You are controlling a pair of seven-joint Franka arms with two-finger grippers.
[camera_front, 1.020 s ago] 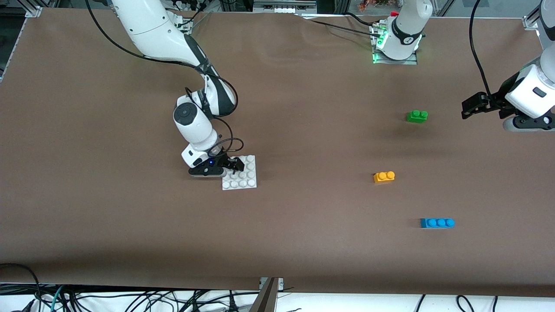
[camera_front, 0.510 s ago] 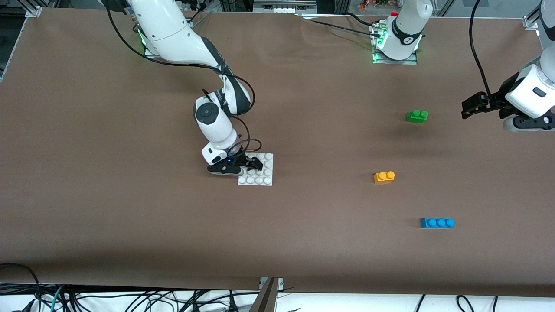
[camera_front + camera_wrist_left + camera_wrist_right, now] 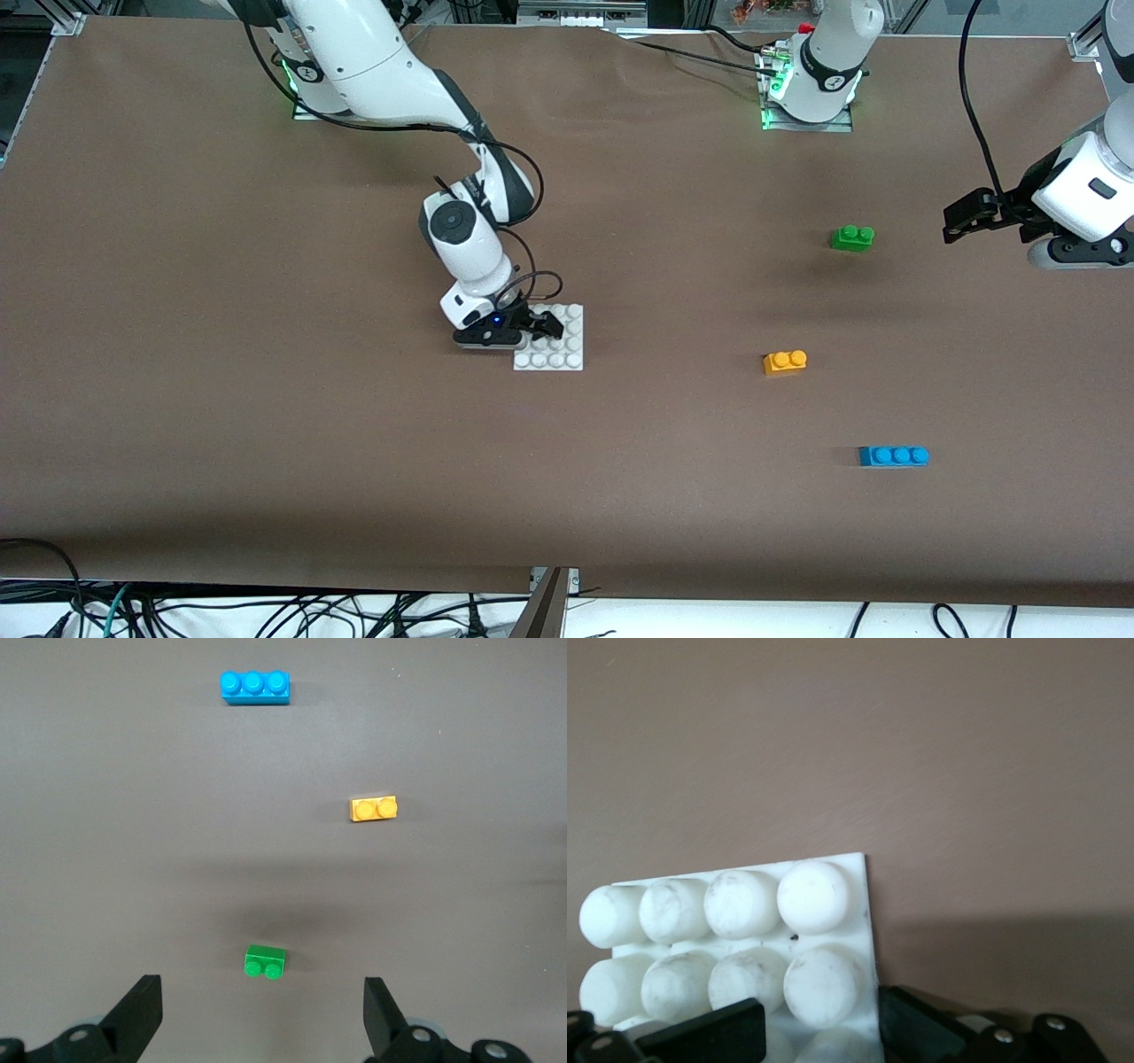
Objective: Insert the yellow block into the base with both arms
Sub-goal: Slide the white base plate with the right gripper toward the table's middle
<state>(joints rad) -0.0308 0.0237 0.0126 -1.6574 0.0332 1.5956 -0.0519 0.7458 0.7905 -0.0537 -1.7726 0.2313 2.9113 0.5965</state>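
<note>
Centrally on the brown table (image 3: 221, 354) lies the base (image 3: 563, 350), a flat white square plate of round studs, and the right gripper (image 3: 542, 326) is clamped on its edge at the side toward the right arm's end of the table. Taking the base as landmark, the yellow block (image 3: 785, 361) rests flat on the table well apart from it, toward the left arm's end, studs up and untouched. A green brick (image 3: 852, 237) lies farther from the front camera than the block, a blue brick (image 3: 893, 455) nearer to that camera. The left gripper (image 3: 970, 215) waits in the air near the green brick, fingers spread wide and empty. Judging by its look, the block is light, rigid plastic, smooth and likely slippery; its two long flat sides seem the best place to pinch, below the studs.
</note>
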